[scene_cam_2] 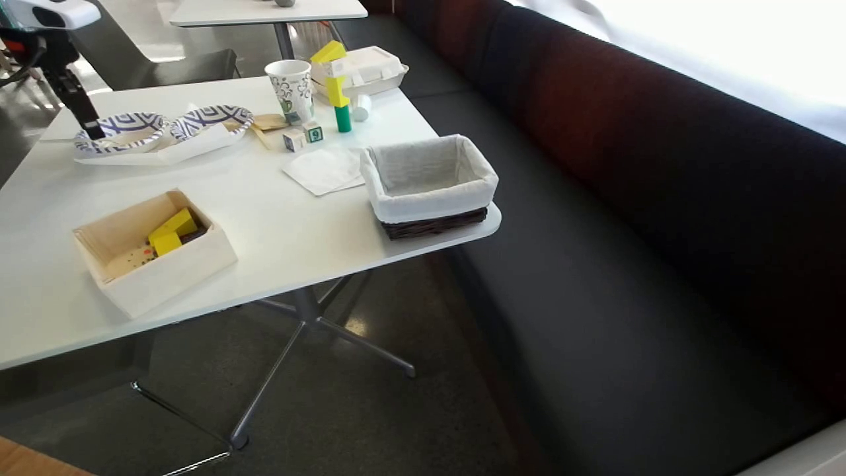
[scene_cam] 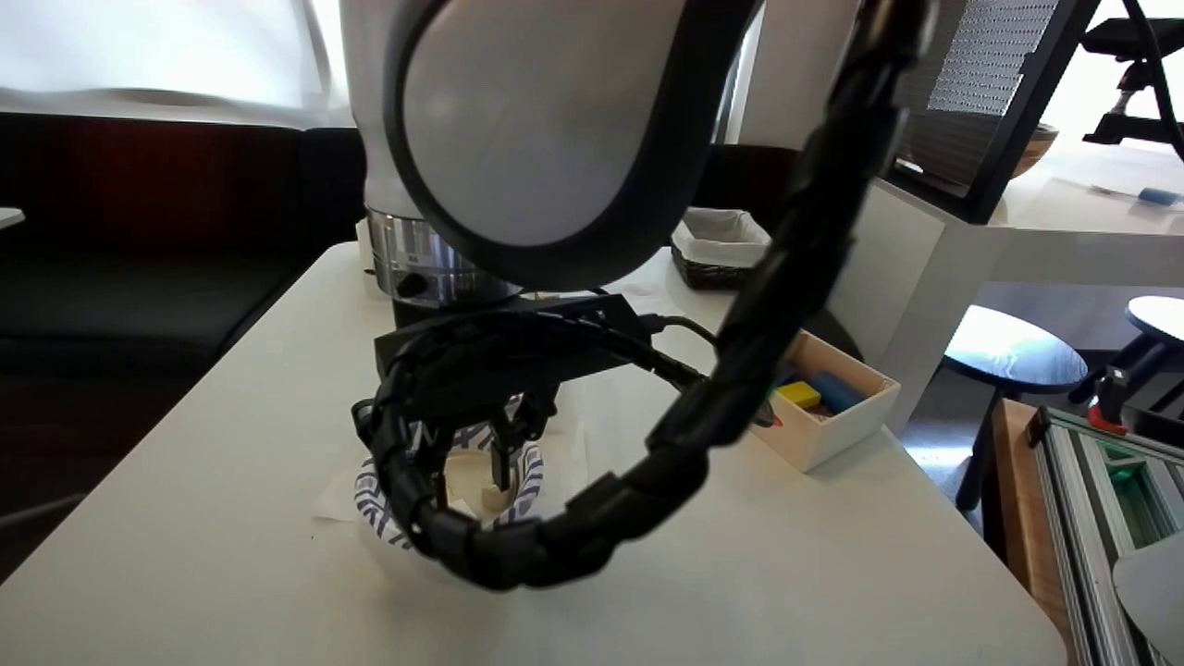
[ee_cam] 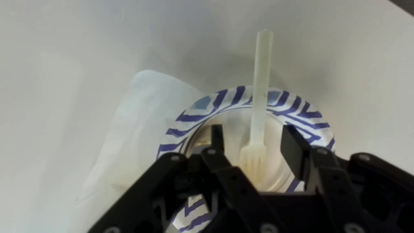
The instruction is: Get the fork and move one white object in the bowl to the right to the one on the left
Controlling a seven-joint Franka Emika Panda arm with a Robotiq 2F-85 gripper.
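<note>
Left of round blue-patterned paper bowl (ee_cam: 226,100): white paper sheet (ee_cam: 139,129).
Black two-fingered tool (ee_cam: 254,139): part open, empty.
Slim white plastic fork (ee_cam: 259,106): tines inside, handle past rim; pickup likely the step; next, perhaps lower, then close.

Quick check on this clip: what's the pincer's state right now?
Pincer: open, jaws apart, holding nothing; the fork is not gripped.

One fork (ee_cam: 261,84), two patterned bowls (scene_cam_2: 210,114), one cup (scene_cam_2: 292,92), one basket (scene_cam_2: 433,205), two printed cubes (scene_cam_2: 314,132)
</note>
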